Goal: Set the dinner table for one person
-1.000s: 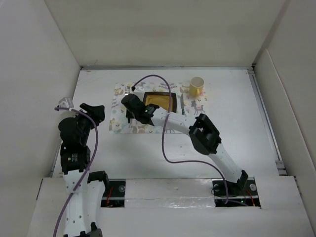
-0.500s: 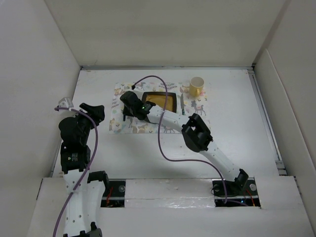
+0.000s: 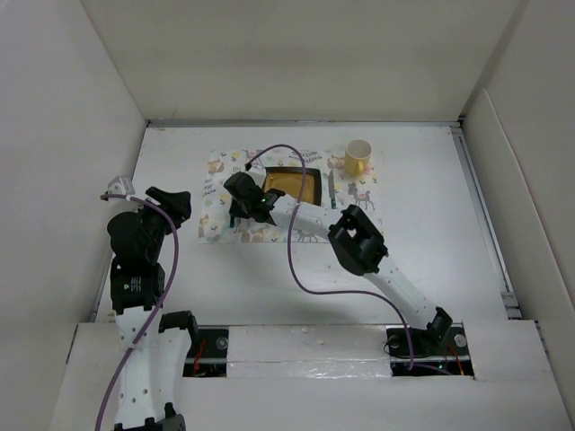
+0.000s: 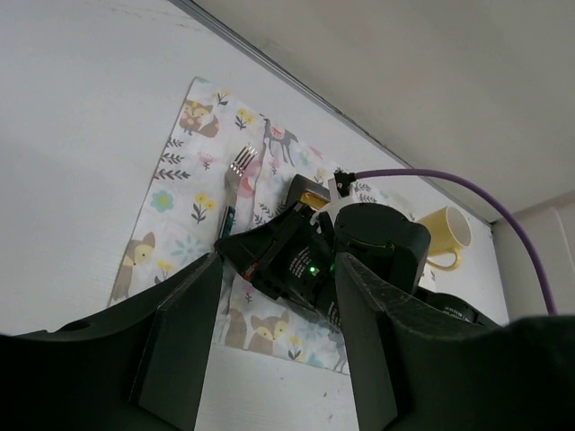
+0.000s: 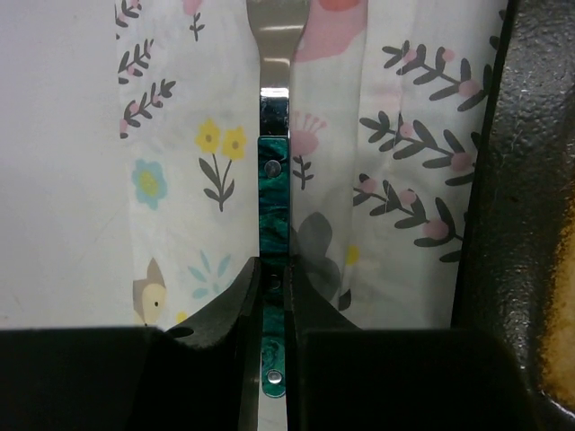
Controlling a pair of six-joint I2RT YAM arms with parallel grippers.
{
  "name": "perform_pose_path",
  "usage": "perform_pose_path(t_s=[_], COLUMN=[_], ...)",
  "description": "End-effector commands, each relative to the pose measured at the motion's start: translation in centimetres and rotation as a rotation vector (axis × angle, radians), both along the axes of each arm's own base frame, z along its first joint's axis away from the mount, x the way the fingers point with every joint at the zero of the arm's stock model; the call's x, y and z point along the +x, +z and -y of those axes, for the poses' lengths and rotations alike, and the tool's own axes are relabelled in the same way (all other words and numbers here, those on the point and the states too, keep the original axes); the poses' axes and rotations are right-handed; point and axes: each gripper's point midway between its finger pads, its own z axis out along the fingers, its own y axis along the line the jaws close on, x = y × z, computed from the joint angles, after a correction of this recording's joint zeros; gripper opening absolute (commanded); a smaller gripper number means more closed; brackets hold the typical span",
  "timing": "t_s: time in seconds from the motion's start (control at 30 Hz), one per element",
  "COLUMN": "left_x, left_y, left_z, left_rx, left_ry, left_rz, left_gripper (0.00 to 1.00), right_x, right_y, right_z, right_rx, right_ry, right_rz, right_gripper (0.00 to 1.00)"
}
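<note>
Over on the left strip of the animal-print cloth (image 3: 212, 224), the right gripper (image 5: 272, 278) is pinched narrow on the green handle of a fork (image 5: 274, 171), tines pointing at the far wall. The white bench (image 3: 431, 233) lies under all of it, cloth and both arms. The left gripper (image 4: 276, 269) hangs over the bench left of the cloth, jaws wide. The dark square dish (image 3: 292, 182) mid-cloth has a yellow inside (can't tell what's in it). A yellow mug (image 3: 358, 158) stands at the cloth's far right corner.
</note>
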Motion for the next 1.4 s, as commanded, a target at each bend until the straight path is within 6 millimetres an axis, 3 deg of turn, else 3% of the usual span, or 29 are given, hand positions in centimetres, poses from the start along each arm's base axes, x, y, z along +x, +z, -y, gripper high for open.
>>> perform_pose_path(t_s=[0.0,0.13,0.27,0.3,0.33,0.37,0.4,0.43,0.5,0.53,0.57,0.6,0.63,0.7,0.73,0.77,0.8,0.83,0.87,0.9,0.93,0.97,1.0,1.07,1.1,1.23,1.3,1.37], left_x=[0.1,0.1,0.1,0.1,0.1,0.0,-0.1,-0.2,-0.1,-0.2,-0.3,-0.3,-0.5,-0.9,-1.2,-1.5,-1.8,-2.2,-2.7,-3.1,-4.1,-4.1,-4.5,-5.2,-5.3,-5.2,-4.7,-4.4], left_y=[2.1,2.0,2.1,2.2,2.0,2.1,2.3,2.6,2.7,2.6,2.8,3.0,3.4,4.1,4.9,5.5,6.2,7.0,8.4,9.2,11.0,11.0,11.1,12.1,12.0,10.7,9.1,7.2], left_z=[0.1,-0.1,-0.3,-0.3,-0.3,-0.4,-0.4,-0.4,-0.7,-0.8,-0.9,-0.8,-0.7,0.2,0.7,1.6,1.9,2.3,2.8,3.0,2.8,2.8,2.6,2.4,2.3,2.4,2.7,2.9], left_rx=[0.001,0.009,0.017,0.019,0.017,0.013,0.007,0.01,0.024,0.03,0.042,0.048,0.068,0.078,0.082,0.081,0.077,0.071,0.072,0.074,0.088,0.09,0.094,0.108,0.113,0.108,0.098,0.089], left_ry=[-0.01,0.001,0.008,0.009,0.012,0.019,0.022,0.025,0.037,0.042,0.043,0.036,0.025,-0.031,-0.054,-0.102,-0.118,-0.134,-0.156,-0.164,-0.142,-0.142,-0.133,-0.11,-0.107,-0.115,-0.136,-0.153], left_rz=[0.056,0.055,0.059,0.061,0.056,0.057,0.062,0.077,0.076,0.07,0.076,0.082,0.1,0.127,0.157,0.179,0.203,0.223,0.251,0.268,0.304,0.304,0.301,0.317,0.31,0.297,0.266,0.244], left_gripper=[0.5,0.53,0.57,0.58,0.59,0.59,0.62,0.64,0.65,0.65,0.65,0.65,0.66,0.69,0.7,0.72,0.74,0.75,0.76,0.78,0.78,0.78,0.78,0.78,0.78,0.78,0.77,0.76], right_x=[0.6,0.3,-0.1,-0.2,-0.3,-0.9,-1.3,-1.4,-2.6,-3.2,-3.7,-4.9,-6.5,-8.2,-9.6,-11.4,-12.3,-12.8,-14.8,-15.1,-15.9,-15.9,-17.5,-18.4,-19.8,-21.2,-20.8,-20.7], right_y=[1.4,1.9,6.3,9.3,10.9,12.0,15.8,17.8,19.4,23.4,24.6,23.9,28.7,31.5,30.0,35.1,36.2,34.3,38.3,38.7,37.2,37.2,39.0,36.4,36.7,32.6,30.0,29.4], right_z=[-0.4,-0.3,-0.9,-0.9,-0.8,-0.8,-0.3,0.0,1.0,1.9,2.5,3.2,4.7,7.5,8.8,12.9,15.4,18.0,22.8,26.2,31.8,31.8,37.2,41.6,45.1,49.3,48.9,48.4], right_rx=[0.052,0.058,0.093,0.128,0.146,0.153,0.194,0.221,0.212,0.261,0.246,0.22,0.283,0.271,0.247,0.28,0.27,0.218,0.271,0.254,0.171,0.17,0.217,0.155,0.198,0.202,0.198,0.23], right_ry=[-0.008,0.006,0.058,0.065,0.07,0.089,0.091,0.092,0.118,0.123,0.155,0.184,0.187,0.182,0.187,0.162,0.11,0.078,0.014,-0.081,-0.182,-0.183,-0.308,-0.401,-0.497,-0.62,-0.626,-0.616], right_rz=[0.025,0.026,0.094,0.126,0.147,0.172,0.217,0.252,0.29,0.344,0.388,0.385,0.452,0.552,0.572,0.686,0.727,0.727,0.803,0.822,0.835,0.835,0.868,0.827,0.838,0.818,0.8,0.802], right_gripper=[0.16,0.34,0.52,0.56,0.6,0.71,0.75,0.79,0.93,1.0,1.0,1.0,1.0,1.0,1.0,1.0,1.0,1.0,1.0,1.0,1.0,1.0,1.0,1.0,1.0,1.0,1.0,1.0])
